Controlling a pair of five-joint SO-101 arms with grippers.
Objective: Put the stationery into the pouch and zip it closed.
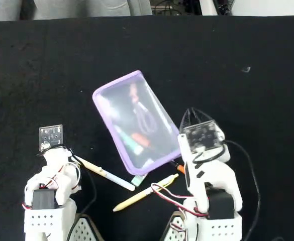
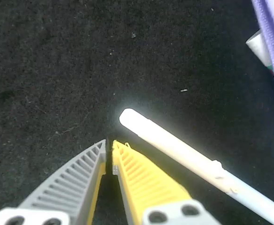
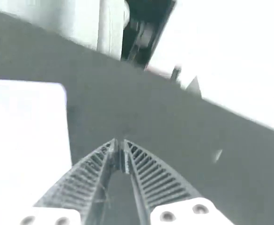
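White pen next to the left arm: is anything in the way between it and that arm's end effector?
Nothing visible stands in the way. In the left wrist view the white pen lies just beside the shut left end effector. Only a strip of bare black table separates them.

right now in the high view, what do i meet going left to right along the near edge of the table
left arm → white pen → yellow pencil → right arm; the pouch overlaps these, so it is left out
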